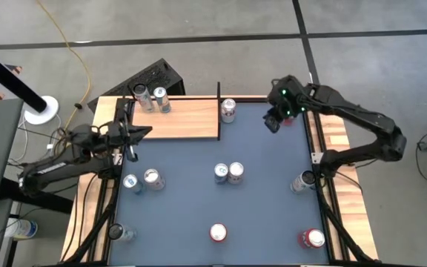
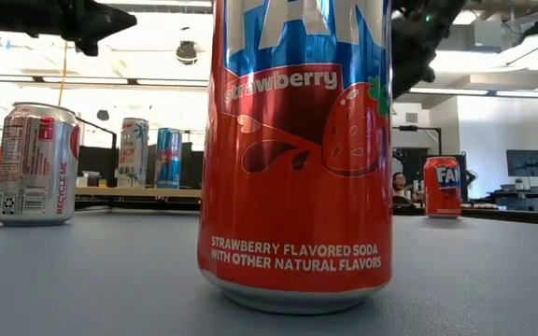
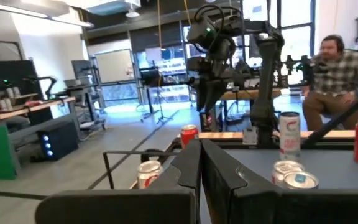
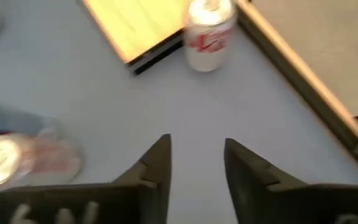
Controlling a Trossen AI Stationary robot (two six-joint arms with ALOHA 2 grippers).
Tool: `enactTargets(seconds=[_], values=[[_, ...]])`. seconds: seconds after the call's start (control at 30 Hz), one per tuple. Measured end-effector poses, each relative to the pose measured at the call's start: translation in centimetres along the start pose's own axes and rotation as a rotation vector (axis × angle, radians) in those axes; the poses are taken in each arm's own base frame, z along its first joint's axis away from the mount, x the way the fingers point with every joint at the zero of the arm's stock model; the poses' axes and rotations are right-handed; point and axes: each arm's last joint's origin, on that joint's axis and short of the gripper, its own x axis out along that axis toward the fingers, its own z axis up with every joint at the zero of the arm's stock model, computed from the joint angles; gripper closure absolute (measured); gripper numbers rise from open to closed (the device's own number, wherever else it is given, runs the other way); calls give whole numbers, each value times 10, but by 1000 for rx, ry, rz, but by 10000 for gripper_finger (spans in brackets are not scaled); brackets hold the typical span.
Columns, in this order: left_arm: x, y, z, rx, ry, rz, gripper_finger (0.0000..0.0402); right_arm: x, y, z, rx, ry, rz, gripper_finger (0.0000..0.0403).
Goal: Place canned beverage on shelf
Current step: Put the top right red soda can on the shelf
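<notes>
light wood-grain shelf [image 1: 184,119], blue table [image 1: 265,170]

The blue table [image 1: 265,156] is carrying the wooden shelf [image 1: 184,119] at its far left corner, with two cans [image 1: 150,98] standing on the board's far end, close to the left gripper [image 1: 133,133]. A white-and-red can [image 1: 228,110] is sitting on the blue surface just beside the shelf, ahead of the right gripper [image 4: 194,165]. Other cans [image 1: 228,173] are standing scattered over the table, well apart from both grippers.

In the high view's upper left we see the light-brown wooden shelf board [image 1: 184,119], two slim silver cans [image 1: 150,99] on its far left end. We find a red-and-white can [image 1: 228,110] just beyond its right edge, and a pair of touching silver-topped cans [image 1: 228,173] at mid-frame.
</notes>
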Motion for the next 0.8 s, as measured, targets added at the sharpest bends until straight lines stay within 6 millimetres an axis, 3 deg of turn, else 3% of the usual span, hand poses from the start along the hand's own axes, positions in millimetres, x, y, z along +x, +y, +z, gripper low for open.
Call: enactTargets(seconds=[0.37,0.57,0.8], values=[[-2,-4,-36,-50,8,2,401,15,-65,-2,160,75,-206,137],[-2,-5,-47,-50,23,1,401,33,-93,-6,272,159,-284,127],[-2,-6,-56,-54,86,-4,401,36,-109,-16,342,257,-426,126]])
